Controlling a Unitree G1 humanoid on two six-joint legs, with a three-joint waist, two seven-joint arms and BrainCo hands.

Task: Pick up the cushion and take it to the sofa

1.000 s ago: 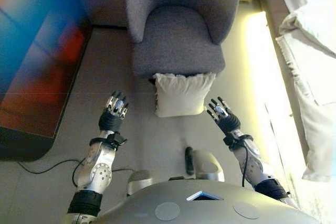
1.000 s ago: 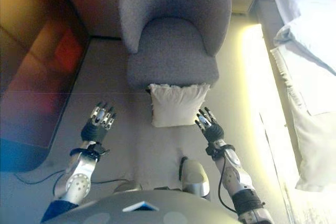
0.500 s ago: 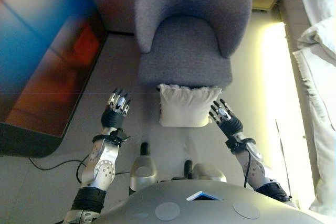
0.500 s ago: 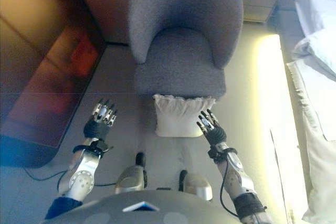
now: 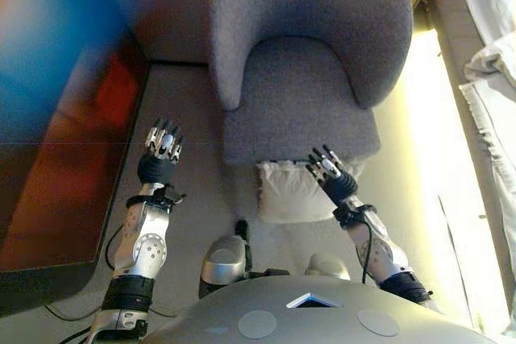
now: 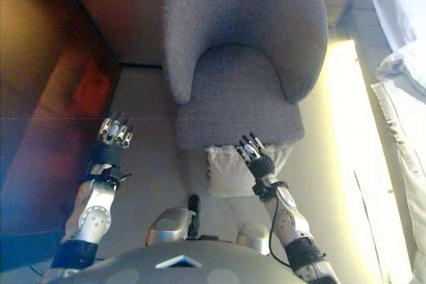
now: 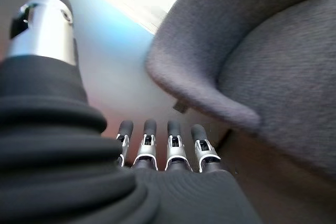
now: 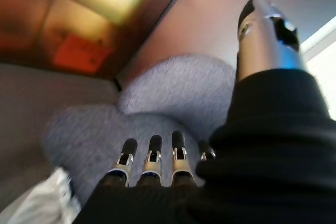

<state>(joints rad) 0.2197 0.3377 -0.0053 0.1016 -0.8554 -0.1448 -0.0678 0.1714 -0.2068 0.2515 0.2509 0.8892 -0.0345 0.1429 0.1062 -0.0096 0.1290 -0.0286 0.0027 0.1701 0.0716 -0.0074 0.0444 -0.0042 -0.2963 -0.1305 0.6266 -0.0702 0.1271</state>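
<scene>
A white cushion (image 5: pixel 289 191) lies on the floor against the front of the grey armchair (image 5: pixel 302 102), partly under the seat's front edge. My right hand (image 5: pixel 329 175) hovers over the cushion's right part, fingers straight and open, holding nothing. My left hand (image 5: pixel 160 147) is raised over the floor to the left of the armchair, well apart from the cushion, fingers straight too. In the right wrist view a corner of the cushion (image 8: pixel 37 203) shows below the fingers (image 8: pixel 151 158). The left wrist view shows the armchair's side (image 7: pixel 252 66) past the fingers (image 7: pixel 173 145).
A dark glossy cabinet or screen (image 5: pixel 56 134) runs along the left. A bed with white linen (image 5: pixel 492 62) lies to the right, with a lit strip of floor (image 5: pixel 423 142) beside it. Grey floor (image 5: pixel 189 199) lies between the cabinet and the chair.
The camera has moved forward, so the armchair and cushion sit closer and lower in view. My right hand now reaches over the cushion's right part; before, it was beside its right edge.
</scene>
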